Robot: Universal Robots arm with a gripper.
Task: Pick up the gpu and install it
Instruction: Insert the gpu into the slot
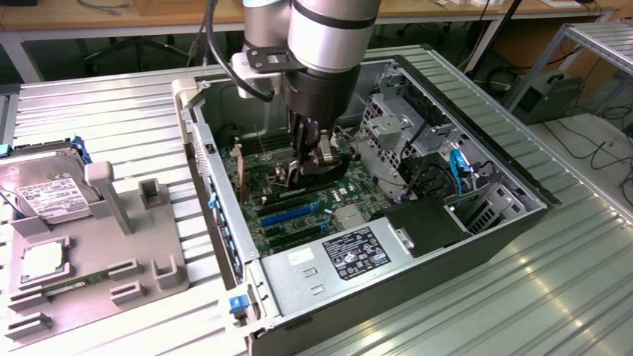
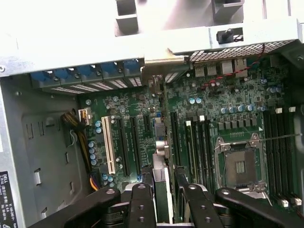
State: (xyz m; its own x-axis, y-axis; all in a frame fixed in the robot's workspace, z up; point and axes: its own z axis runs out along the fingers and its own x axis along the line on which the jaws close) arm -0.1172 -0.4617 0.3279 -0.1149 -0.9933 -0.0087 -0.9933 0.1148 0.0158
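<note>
My gripper (image 1: 314, 162) reaches down into the open computer case (image 1: 494, 222), over the green motherboard (image 1: 331, 194). It is shut on the gpu (image 2: 163, 142), a thin dark card seen edge-on in the wrist view, held upright between the two black fingers (image 2: 142, 202). The card's pale metal bracket (image 2: 164, 64) sits at the case's rear wall, in line with the row of slot openings. The card stands over a black expansion slot, a little apart from the white slot (image 2: 108, 145). Whether its lower edge is seated in the slot is hidden.
A power supply with a label (image 1: 351, 252) fills the case's near end. A drive cage (image 1: 396, 119) and blue cables (image 1: 455, 167) crowd the exterior view's right. A CPU socket (image 2: 240, 166) lies beside the card. On a grey fixture (image 1: 129, 245) rests a hard drive (image 1: 40, 193).
</note>
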